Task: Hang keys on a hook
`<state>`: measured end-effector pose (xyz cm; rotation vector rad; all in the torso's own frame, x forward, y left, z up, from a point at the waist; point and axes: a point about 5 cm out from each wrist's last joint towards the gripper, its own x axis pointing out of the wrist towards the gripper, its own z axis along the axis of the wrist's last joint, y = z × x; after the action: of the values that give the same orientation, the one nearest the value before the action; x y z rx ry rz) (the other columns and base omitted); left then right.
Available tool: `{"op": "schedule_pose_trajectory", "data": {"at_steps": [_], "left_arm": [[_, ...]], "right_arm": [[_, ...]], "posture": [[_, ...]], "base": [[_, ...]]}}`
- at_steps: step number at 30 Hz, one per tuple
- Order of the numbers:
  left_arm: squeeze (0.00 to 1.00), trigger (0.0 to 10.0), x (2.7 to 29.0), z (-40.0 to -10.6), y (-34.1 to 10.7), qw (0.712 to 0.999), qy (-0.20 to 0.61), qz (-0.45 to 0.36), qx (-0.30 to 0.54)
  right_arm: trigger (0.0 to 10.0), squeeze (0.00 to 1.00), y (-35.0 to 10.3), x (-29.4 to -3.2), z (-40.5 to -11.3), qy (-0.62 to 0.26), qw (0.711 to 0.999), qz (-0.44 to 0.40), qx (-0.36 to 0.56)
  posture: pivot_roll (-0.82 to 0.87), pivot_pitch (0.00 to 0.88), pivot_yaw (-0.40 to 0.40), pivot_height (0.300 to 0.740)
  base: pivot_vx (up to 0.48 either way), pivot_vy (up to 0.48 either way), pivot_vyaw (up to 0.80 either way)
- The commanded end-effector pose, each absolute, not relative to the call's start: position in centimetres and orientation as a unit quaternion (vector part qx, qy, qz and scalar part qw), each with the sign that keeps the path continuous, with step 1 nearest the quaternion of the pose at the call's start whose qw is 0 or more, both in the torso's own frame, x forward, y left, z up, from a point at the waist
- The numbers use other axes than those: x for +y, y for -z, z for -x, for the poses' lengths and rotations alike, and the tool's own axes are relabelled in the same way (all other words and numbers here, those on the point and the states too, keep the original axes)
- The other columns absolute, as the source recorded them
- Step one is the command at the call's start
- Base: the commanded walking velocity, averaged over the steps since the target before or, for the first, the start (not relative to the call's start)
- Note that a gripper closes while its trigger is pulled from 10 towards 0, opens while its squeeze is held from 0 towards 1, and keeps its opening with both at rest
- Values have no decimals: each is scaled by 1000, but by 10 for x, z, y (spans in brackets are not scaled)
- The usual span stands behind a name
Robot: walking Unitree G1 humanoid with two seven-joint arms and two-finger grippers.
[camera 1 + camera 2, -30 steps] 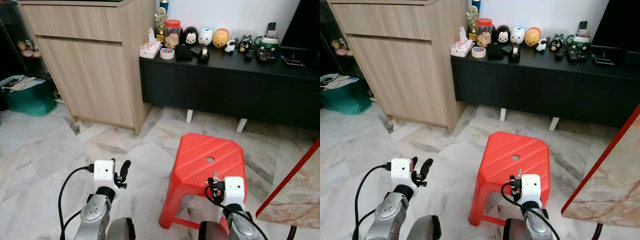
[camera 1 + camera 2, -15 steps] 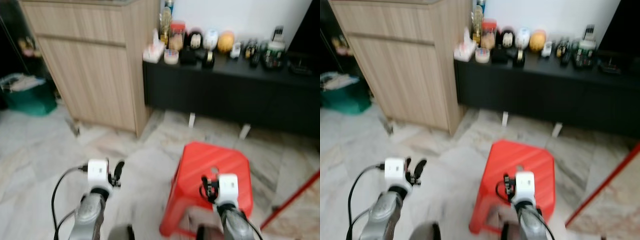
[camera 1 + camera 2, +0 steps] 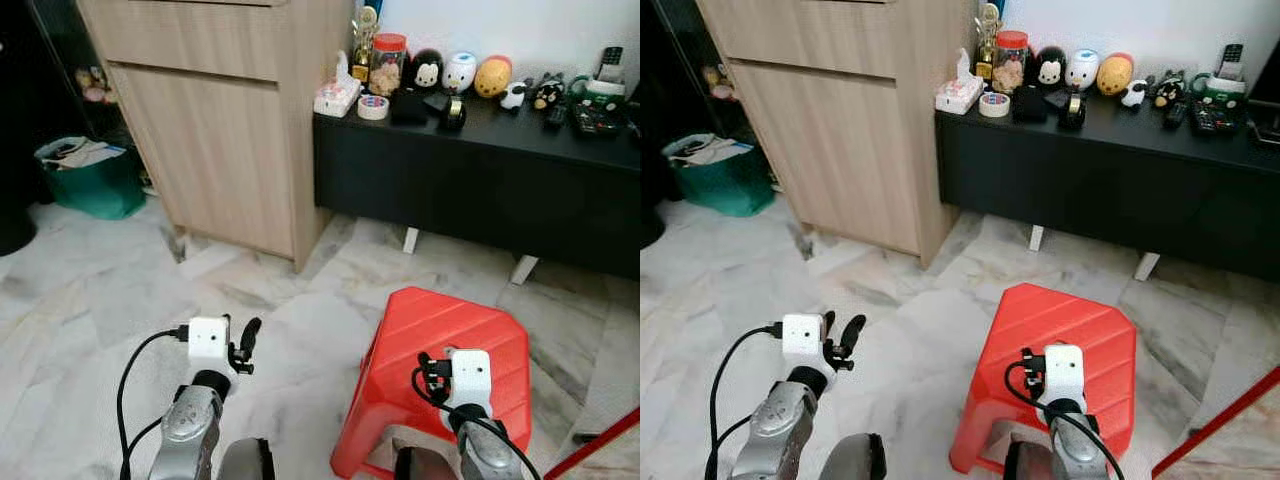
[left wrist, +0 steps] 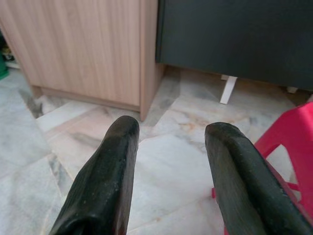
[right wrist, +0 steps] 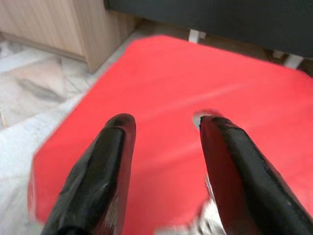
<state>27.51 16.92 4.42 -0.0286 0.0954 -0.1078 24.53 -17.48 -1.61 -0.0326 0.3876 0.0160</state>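
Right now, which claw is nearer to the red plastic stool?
Right. The right claw hovers directly above the red plastic stool, over its seat. The left claw hangs above the marble floor, off to the stool's left.

Stool (image 3: 450, 340) at 5 o'clock on the floor (image 3: 90, 290), directly under the right gripper (image 5: 164, 142); left gripper (image 4: 168, 147) at 7 o'clock, over bare floor beside the stool; cabinet (image 3: 220, 120) at 11 o'clock, touching the low sideboard (image 3: 480, 170) at 1 o'clock (small figurines (image 3: 460, 72), jar (image 3: 386, 60) and tape roll (image 3: 373, 107) on top); bin (image 3: 85, 180) at 10 o'clock, left of the cabinet.
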Motion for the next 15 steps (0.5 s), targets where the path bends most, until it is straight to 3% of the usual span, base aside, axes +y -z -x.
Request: {"op": "schedule_pose_trajectory", "data": {"at_steps": [1, 15], "left_arm": [[0, 10000, 168, -274, -43, 997, 56, 14, 48], [0, 10000, 170, -272, -40, 997, 60, 6, 55]], "right_arm": [[10000, 0, 20, -182, -241, -1, 978, 24, 209], [10000, 0, 20, -198, -220, -4, 969, 45, 242]], "posture": [[14, 0, -13, 590], [9, 0, -11, 590]], "base": [[0, 0, 0], [0, 0, 0]]}}
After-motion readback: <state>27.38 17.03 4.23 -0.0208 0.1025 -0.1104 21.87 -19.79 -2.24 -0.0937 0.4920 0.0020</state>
